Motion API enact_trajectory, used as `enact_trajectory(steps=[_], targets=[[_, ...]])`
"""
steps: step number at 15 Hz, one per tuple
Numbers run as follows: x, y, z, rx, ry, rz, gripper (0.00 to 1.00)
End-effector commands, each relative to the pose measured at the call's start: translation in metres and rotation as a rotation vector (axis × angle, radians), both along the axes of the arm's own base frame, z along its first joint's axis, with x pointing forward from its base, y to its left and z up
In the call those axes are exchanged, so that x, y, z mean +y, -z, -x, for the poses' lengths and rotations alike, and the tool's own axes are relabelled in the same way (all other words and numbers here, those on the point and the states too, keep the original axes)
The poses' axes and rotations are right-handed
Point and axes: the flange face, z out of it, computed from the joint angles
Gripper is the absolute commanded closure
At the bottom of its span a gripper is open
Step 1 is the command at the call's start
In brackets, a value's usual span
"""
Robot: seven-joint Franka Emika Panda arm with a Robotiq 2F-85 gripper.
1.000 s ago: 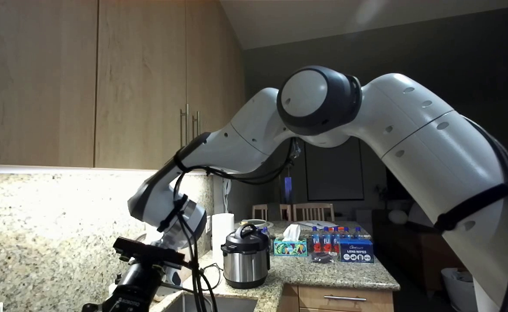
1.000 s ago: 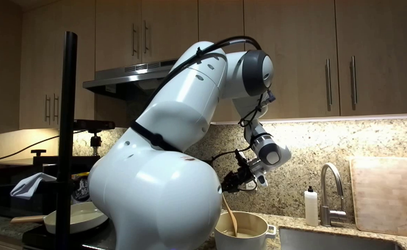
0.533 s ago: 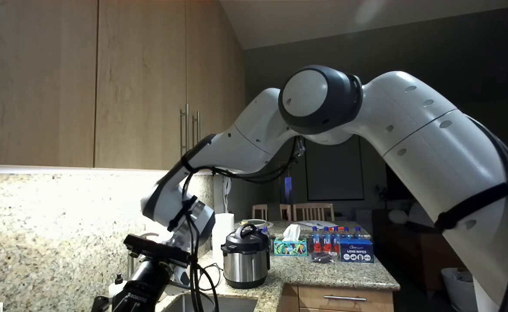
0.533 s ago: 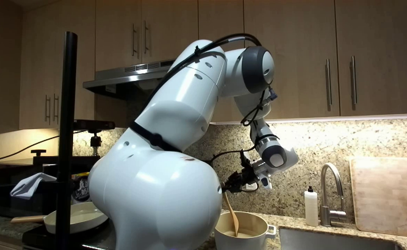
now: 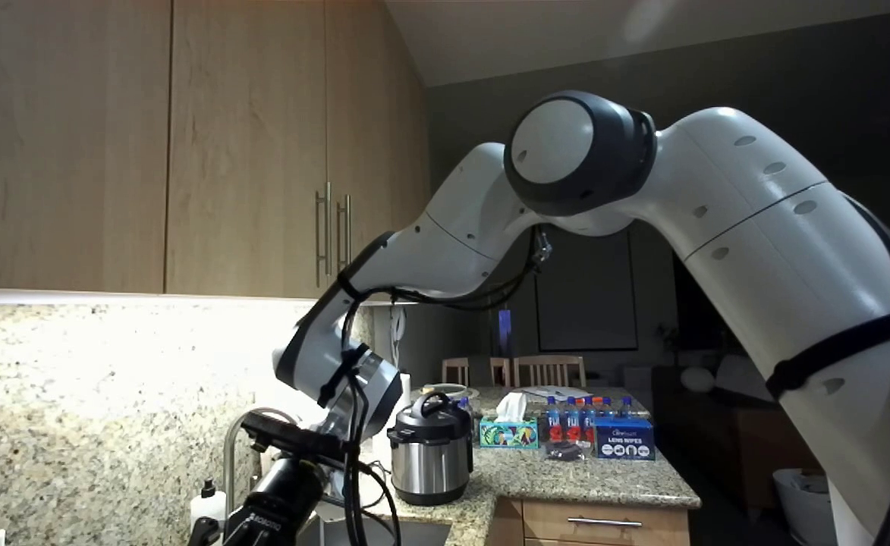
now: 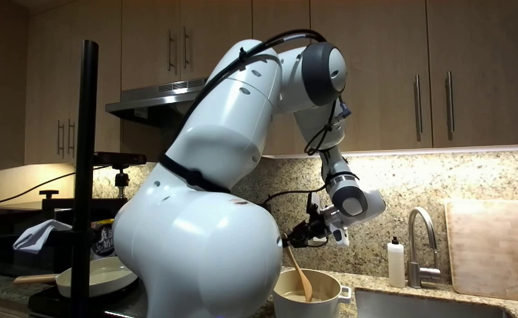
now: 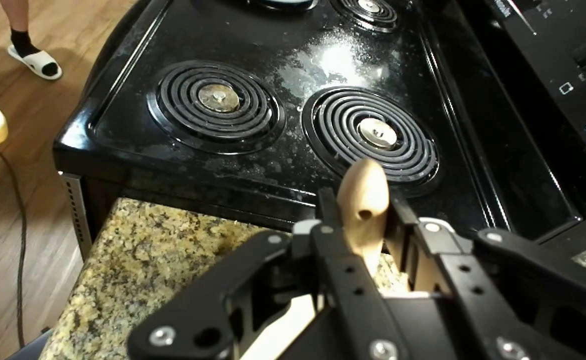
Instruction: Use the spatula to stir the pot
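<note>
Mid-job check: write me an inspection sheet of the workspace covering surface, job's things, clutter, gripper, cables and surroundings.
Surface: speckled stone counter, beside a black stove.
Job's things: wooden spatula slants down into the pale pot; what the pot holds is unclear.
Clutter: pan on the stove; pump bottle by the tap; pressure cooker and tissue box on the counter.
Gripper: shut on the spatula's handle.
Cables: strapped along the arm, looping near the gripper; a dark cord shows against the floor.
Surroundings: slippered foot on the floor; cabinets above the counter.
</note>
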Motion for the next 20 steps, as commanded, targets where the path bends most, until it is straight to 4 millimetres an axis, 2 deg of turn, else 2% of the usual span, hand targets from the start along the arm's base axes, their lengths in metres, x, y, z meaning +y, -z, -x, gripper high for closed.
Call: enact_trajectory(steps=[1, 5, 10, 13, 20], targets=[[-0.017, 0.001, 0.029, -0.005, 0.097, 0.025, 0.91], [-0.027, 0.009, 0.051, -0.026, 0.179, 0.022, 0.91], [-0.024, 0.013, 0.072, -0.057, 0.203, 0.016, 0.91], [-0.015, 0.007, 0.075, -0.082, 0.179, 0.031, 0.91], [0.011, -0.024, 0.067, -0.144, 0.118, 0.035, 0.91]])
